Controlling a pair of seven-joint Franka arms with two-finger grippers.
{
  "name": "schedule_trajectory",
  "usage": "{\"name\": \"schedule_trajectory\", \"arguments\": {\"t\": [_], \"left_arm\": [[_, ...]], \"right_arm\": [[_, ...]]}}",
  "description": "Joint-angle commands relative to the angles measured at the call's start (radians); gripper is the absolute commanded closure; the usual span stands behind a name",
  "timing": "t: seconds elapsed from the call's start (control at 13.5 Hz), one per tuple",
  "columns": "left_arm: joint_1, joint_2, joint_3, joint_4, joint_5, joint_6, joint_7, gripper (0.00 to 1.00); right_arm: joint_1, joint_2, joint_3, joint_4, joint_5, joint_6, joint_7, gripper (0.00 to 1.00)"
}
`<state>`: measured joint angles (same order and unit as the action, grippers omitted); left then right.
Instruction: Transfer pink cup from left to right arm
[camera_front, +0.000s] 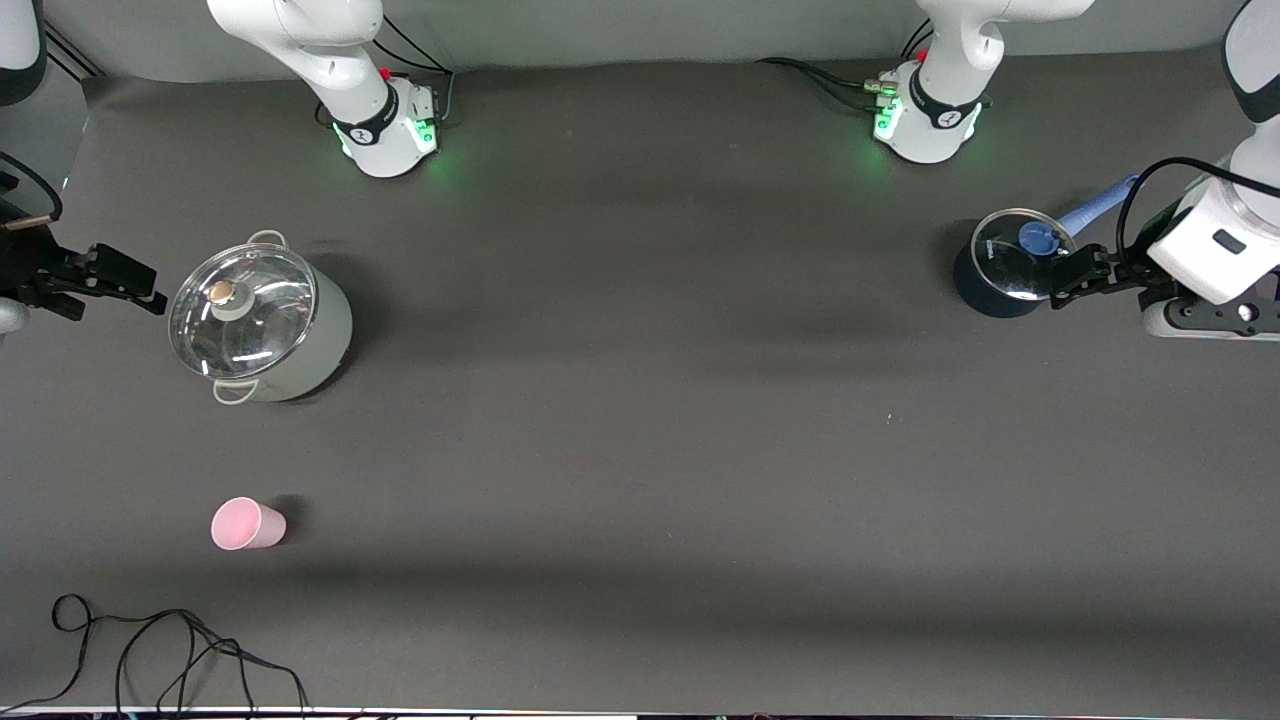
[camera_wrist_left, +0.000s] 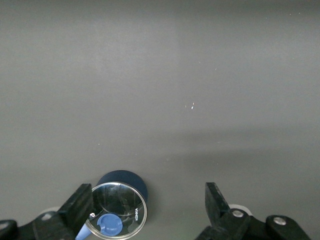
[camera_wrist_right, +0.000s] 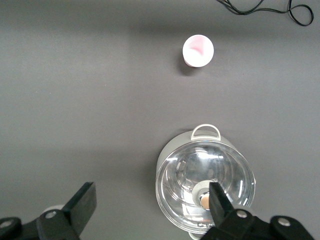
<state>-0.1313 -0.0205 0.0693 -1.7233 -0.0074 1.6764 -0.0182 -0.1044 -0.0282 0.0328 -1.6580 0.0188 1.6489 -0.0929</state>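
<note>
Robotics lab indicated. Two white arm bases (camera_front: 390, 135) (camera_front: 925, 125) bolted at far edge of surface (camera_front: 640, 430), green status lights lit. Surface covered in plain dark grey mat. Loose black cable (camera_front: 180, 650) left trailing along near edge. Grey backdrop hung at rear.

One small pale-pink plastic cup (camera_front: 247, 524). Two lidded pots: pale-green pot with glass lid (camera_front: 262, 318), dark-blue pot with glass lid (camera_front: 1008, 263). One black cable (camera_front: 170, 645). Two grippers.
</note>
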Motion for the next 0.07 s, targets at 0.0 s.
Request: {"name": "schedule_trajectory", "arguments": {"t": [0.0], "left_arm": [[0.005, 0.011, 0.007, 0.027, -0.003, -0.044, -0.008, 0.00]], "right_arm": [[-0.008, -0.006, 0.006, 0.003, -0.011, -0.008, -0.019, 0.00]]}}
